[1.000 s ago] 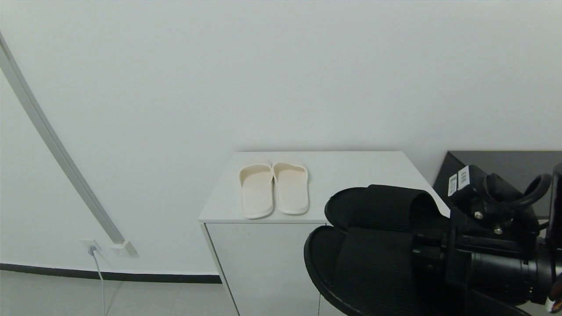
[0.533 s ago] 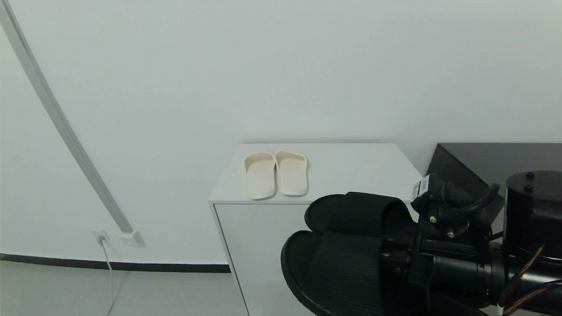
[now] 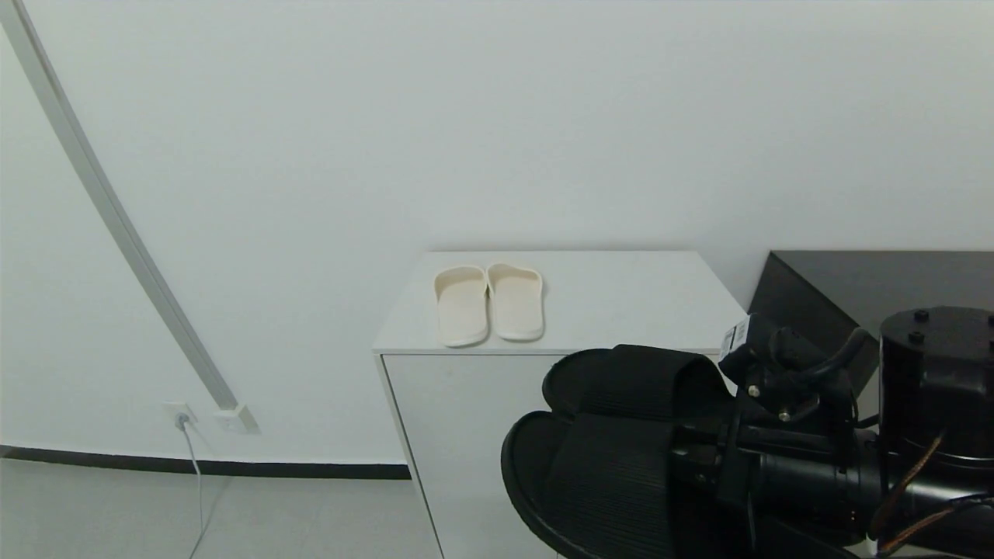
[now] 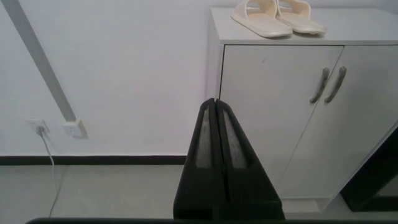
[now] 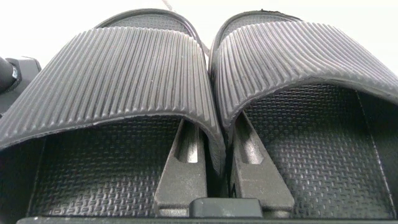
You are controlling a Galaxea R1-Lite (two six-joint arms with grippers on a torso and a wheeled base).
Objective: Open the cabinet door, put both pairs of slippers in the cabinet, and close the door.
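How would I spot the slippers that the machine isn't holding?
Find the white two-door cabinet against the white wall. On its flat top, toward the left front, lie cream smooth-strapped slippers, side by side. Unlike the black ribbed slippers clamped in the right gripper, they are pale.

four slippers [image 3: 613, 481], one cabinet [image 3: 621, 295], seemingly two doors [image 4: 267, 118]

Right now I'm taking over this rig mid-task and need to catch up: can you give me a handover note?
Left hand: shut, empty, facing the white cabinet.
Right hand: shut on the black slippers, pinching their adjoining side walls, in the air before the cabinet.
Cream slippers: side by side on the cabinet top.
Done: black pair picked up.
Left: open the shut cabinet doors, stow both pairs, close.
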